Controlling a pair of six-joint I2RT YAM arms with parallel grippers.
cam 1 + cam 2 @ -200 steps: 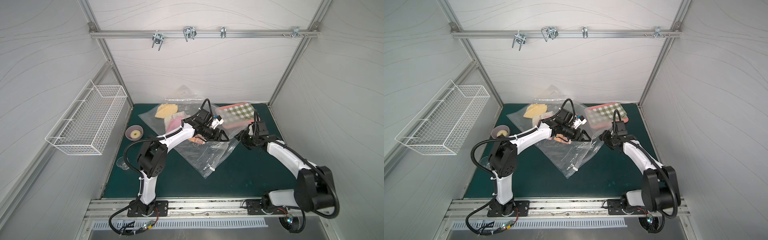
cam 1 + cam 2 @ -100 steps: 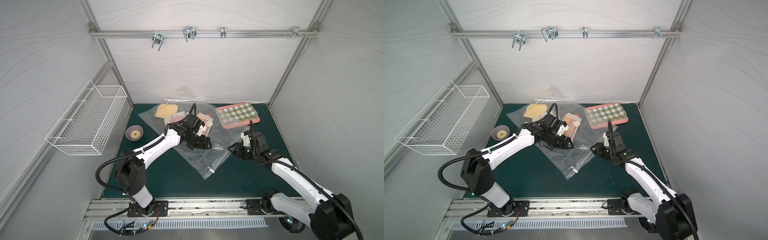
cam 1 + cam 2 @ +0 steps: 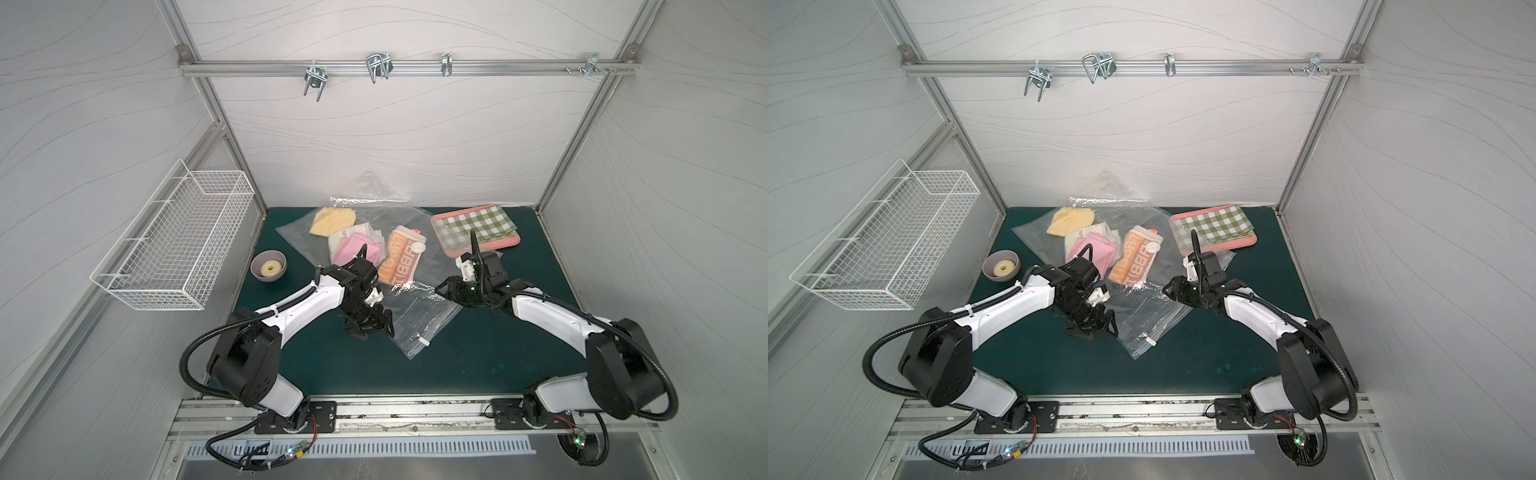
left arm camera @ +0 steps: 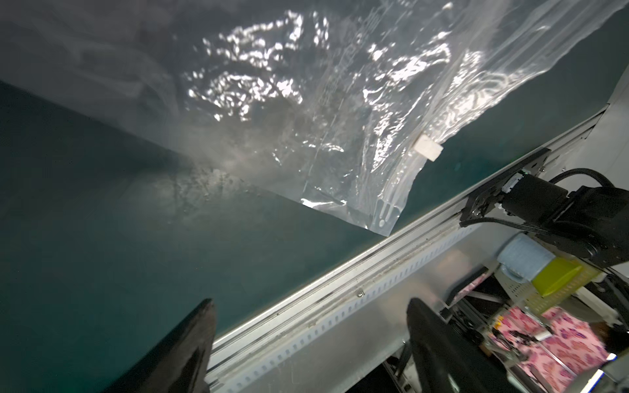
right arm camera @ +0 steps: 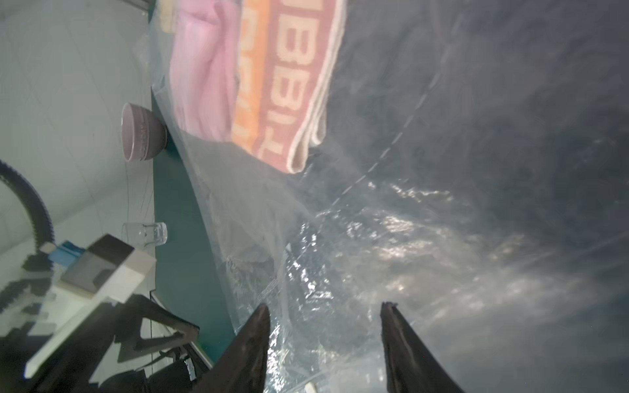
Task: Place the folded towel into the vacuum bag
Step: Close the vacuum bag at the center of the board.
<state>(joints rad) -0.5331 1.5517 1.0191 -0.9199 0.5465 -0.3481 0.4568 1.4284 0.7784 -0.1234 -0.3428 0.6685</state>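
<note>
Across the middle of a dark green tabletop (image 3: 478,365), a large clear vacuum bag (image 3: 419,320) is lying flat and crinkled, its zip edge and small white slider clip (image 3: 424,341) pointing toward the robot. Toward the bag's far end, the folded towel (image 3: 401,262), orange and maroon with large lettering, is resting beside a pink towel (image 3: 353,253) and a yellow cloth (image 3: 332,220). It appears to be lying under the clear film, so inside the bag, though glare is making that hard to confirm.

Both arms are hovering low at the bag's near half. The left pincer (image 4: 310,303) is standing released, nothing between its jaws, just beside the bag's edge. The right pincer (image 5: 325,305) is also released, its jaws parted over shiny plastic without pinching it.

The towel is looking soft, light and floppy, best gripped across its thick folded edge. The bag is looking thin, slippery and limp, best pinched at the stiffer zip edge.
</note>
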